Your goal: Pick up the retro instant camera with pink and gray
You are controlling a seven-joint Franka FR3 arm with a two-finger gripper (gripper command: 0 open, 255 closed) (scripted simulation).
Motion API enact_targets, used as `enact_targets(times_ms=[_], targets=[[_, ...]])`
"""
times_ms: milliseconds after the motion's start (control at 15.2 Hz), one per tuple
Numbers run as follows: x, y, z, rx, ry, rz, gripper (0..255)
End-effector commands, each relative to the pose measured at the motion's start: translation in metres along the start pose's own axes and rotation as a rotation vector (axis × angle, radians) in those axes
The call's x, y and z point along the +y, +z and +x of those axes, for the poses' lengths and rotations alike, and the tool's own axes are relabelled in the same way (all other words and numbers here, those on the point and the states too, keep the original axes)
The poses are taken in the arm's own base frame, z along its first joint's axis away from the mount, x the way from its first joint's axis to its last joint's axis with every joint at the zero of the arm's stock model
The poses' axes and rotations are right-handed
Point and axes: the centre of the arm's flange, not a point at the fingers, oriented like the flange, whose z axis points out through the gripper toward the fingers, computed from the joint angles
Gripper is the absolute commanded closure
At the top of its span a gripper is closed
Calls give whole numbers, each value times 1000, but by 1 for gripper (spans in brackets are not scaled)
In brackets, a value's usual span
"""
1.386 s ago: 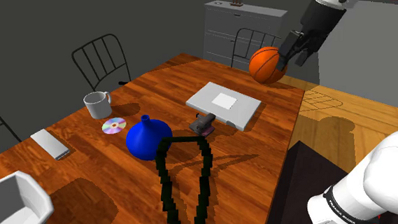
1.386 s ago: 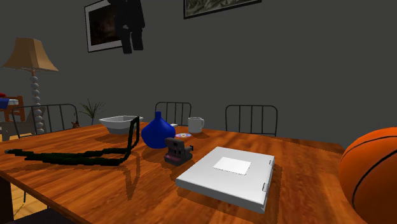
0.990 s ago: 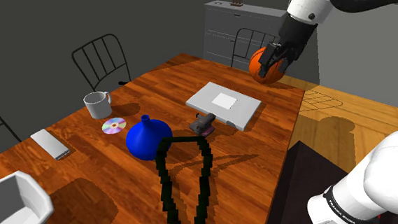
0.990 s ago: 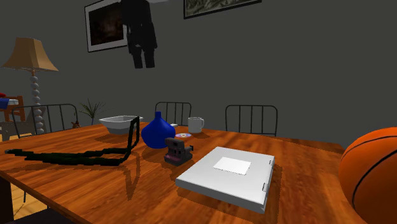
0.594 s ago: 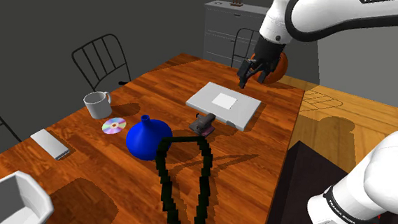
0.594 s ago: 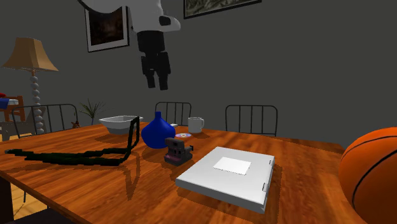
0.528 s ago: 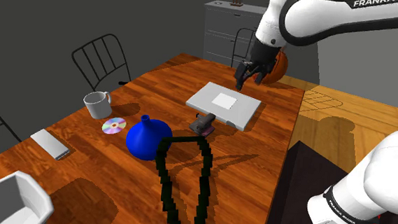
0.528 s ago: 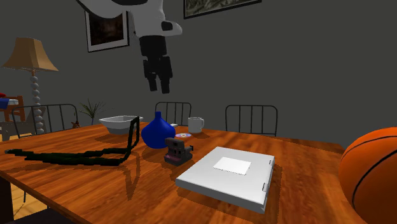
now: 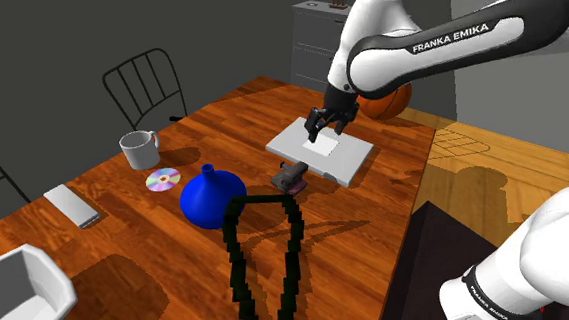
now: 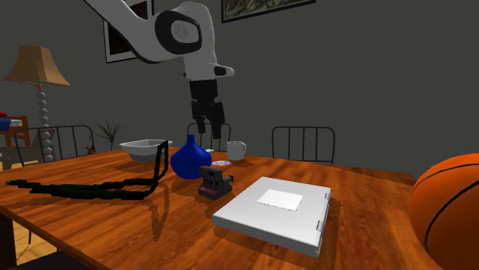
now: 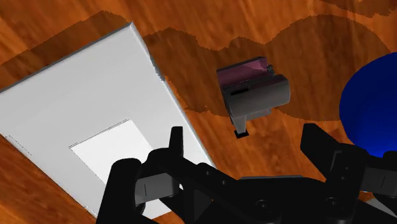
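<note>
The small instant camera (image 9: 291, 175), grey with a pink front, sits on the wooden table (image 9: 359, 228) between a blue vase (image 9: 210, 198) and a flat grey box (image 9: 320, 151). From the second exterior view the camera (image 10: 214, 182) stands upright by the box's corner. My gripper (image 9: 323, 125) hangs open in the air above the grey box, well above the camera. In the wrist view the camera (image 11: 253, 95) lies ahead of the open fingers (image 11: 175, 141), untouched, with the gripper (image 11: 245, 143) high over it.
A black looped strap (image 9: 265, 253) lies near the table's front. A basketball (image 9: 388, 96), a grey mug (image 9: 139, 149), a disc (image 9: 162, 181), a grey slab (image 9: 73, 205) and a white bowl (image 9: 21, 282) also sit on the table. Chairs (image 9: 146, 85) stand around it.
The arm has swung down and toward the shoulder view's left, from beside the basketball to over the grey box. The fingers stay open. Nothing on the table has moved.
</note>
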Motion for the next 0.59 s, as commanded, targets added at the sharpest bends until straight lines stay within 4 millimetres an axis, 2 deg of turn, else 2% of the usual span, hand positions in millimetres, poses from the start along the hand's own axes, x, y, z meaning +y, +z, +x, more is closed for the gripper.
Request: enact_targets(times_ms=[0, 528], targets=[[-10, 23, 17, 1, 0, 0, 0], [-36, 109, 72, -1, 0, -4, 0]])
